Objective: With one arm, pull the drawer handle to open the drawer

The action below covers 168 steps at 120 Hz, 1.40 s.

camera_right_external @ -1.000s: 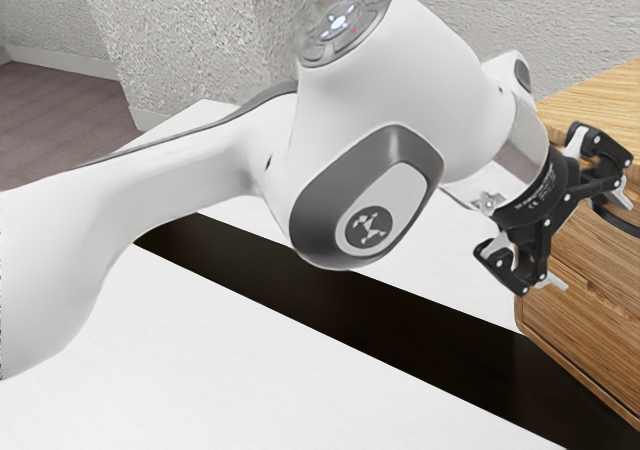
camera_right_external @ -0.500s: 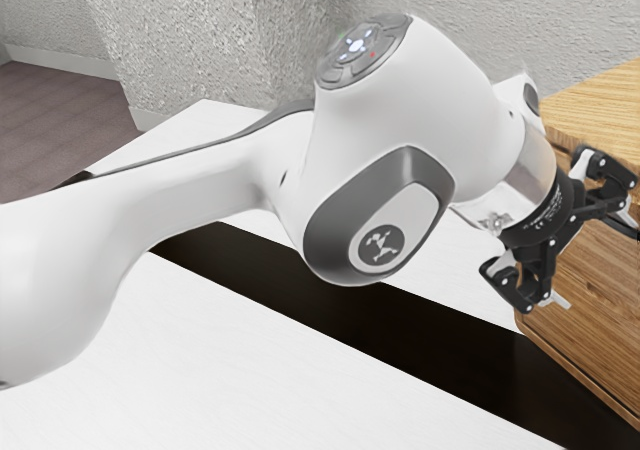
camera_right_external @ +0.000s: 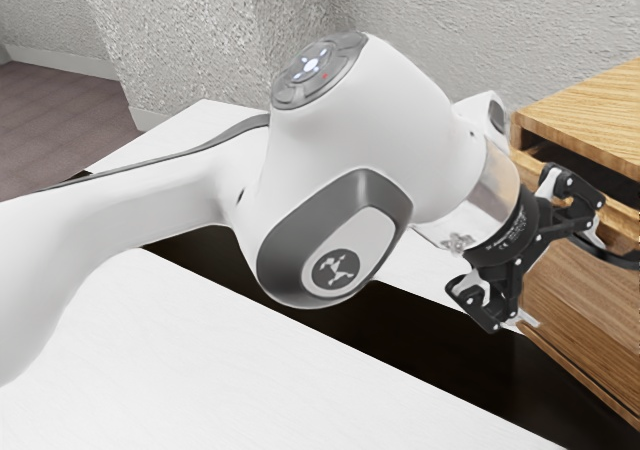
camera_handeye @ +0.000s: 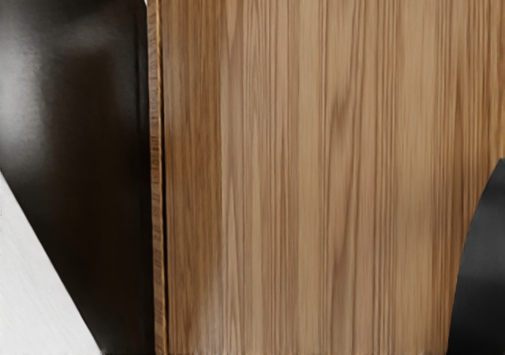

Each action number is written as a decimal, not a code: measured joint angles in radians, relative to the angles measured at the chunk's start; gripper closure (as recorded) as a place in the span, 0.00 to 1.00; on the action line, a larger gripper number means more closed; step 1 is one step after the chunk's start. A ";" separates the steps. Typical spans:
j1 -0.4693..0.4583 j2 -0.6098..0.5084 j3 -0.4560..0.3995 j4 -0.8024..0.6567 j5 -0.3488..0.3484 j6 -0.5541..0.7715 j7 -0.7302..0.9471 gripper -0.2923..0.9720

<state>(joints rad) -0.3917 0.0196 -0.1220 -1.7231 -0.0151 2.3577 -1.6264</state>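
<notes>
- One white arm (camera_right_external: 330, 190) comes in from the exterior view's left and reaches to a wooden cabinet (camera_right_external: 585, 105) at that view's right edge.
- Two black fingers of the claw (camera_right_external: 560, 277) stand well apart, one high and one low, in front of the cabinet's face.
- Upper finger (camera_right_external: 585, 205): its tip sits at the dark drawer handle (camera_right_external: 618, 257), which runs off toward the exterior view's right edge. Contact looks likely there, but I cannot tell for sure.
- Lower finger (camera_right_external: 500, 305): it hangs near the bottom corner of the wood front, apart from the handle, so the claw is not clamped on anything.
- Top drawer (camera_right_external: 590, 300): it stands partly out of the cabinet, with a shadowed gap showing under the cabinet's top board.
- Beneath the arm lies the white counter (camera_right_external: 200, 370), crossed by a black strip (camera_right_external: 420, 335).
- Close up, the wrist view shows the wood front (camera_handeye: 316, 173) with upright grain, with the black strip (camera_handeye: 71, 134) and a corner of the white counter (camera_handeye: 31, 292) beside it.
- One dark blurred shape (camera_handeye: 483, 276) sits at the wood's edge; what it is I cannot tell.
</notes>
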 joint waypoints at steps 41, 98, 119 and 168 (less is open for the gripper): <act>-0.001 -0.092 0.001 -0.116 -0.002 0.038 -0.001 0.23; 0.001 -0.220 0.000 -0.288 -0.015 0.114 -0.003 0.23; 0.003 -0.272 -0.001 -0.346 -0.021 0.142 -0.004 0.23; 0.009 -0.386 -0.004 -0.470 -0.038 0.172 -0.005 0.23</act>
<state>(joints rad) -0.3828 -0.3666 -0.1257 -2.1928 -0.0531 2.5301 -1.6313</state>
